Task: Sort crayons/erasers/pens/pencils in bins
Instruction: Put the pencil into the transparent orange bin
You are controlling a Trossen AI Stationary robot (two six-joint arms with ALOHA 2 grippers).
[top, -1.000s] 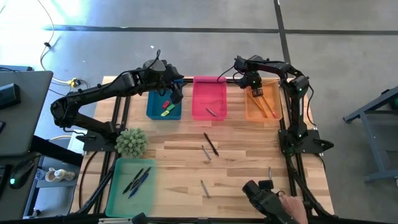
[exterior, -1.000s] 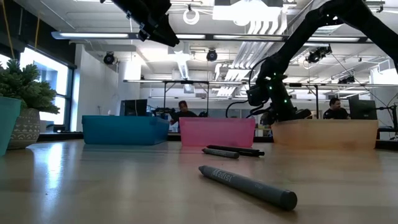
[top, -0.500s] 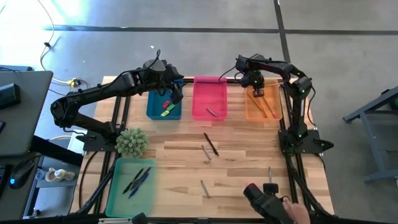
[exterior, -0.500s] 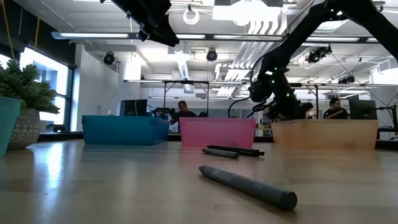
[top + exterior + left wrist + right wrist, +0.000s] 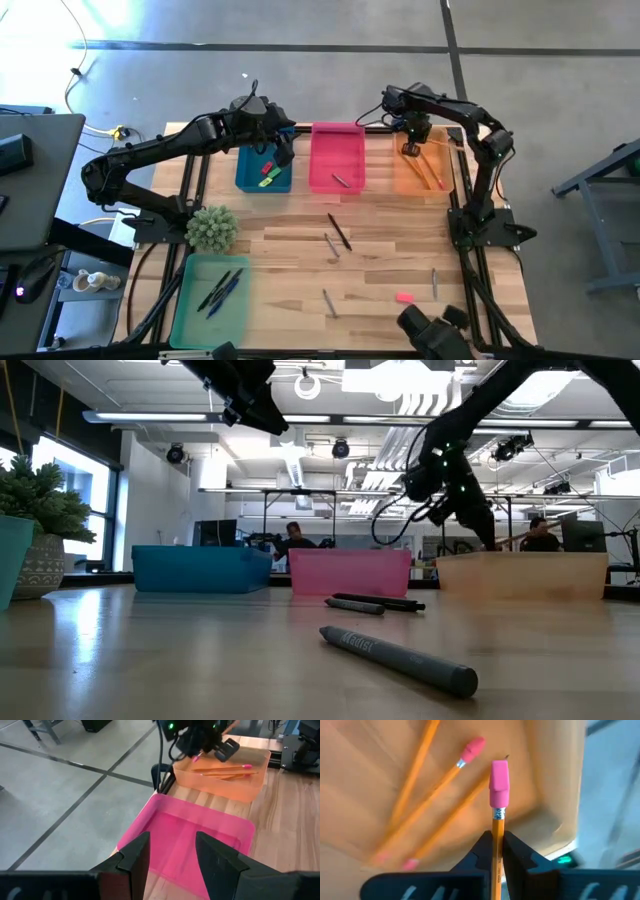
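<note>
My right gripper (image 5: 412,138) hangs over the far end of the orange bin (image 5: 437,184), shut on an orange pencil (image 5: 496,822) whose pink eraser end (image 5: 499,784) sticks out past the fingertips. Three more pencils (image 5: 438,787) lie in that bin. My left gripper (image 5: 172,855) waits open and empty above the blue bin (image 5: 252,180) and pink bin (image 5: 200,837). The pink bin holds one grey crayon (image 5: 340,181); the blue bin holds erasers (image 5: 267,174). The green bin (image 5: 190,310) holds pens (image 5: 222,290). My right gripper pinches the pencil's shaft (image 5: 496,836) between its two fingers, a little below the metal band under the eraser. The fingers slant down from above and the pencil runs along them, eraser end foremost. The pencil is lifted clear above the orange bin.
On the bare wood lie a dark pen (image 5: 340,232), three grey crayons (image 5: 331,244) (image 5: 328,302) (image 5: 434,282) and a pink eraser (image 5: 404,297). A potted plant (image 5: 211,228) stands at the left. A dark device (image 5: 430,335) sits at the near edge.
My right gripper has risen over the orange bin with the pencil, shifted a little to the right and rolled about its own axis. At the near edge a person's hand has drawn back, and a pink eraser now lies on the table there.
</note>
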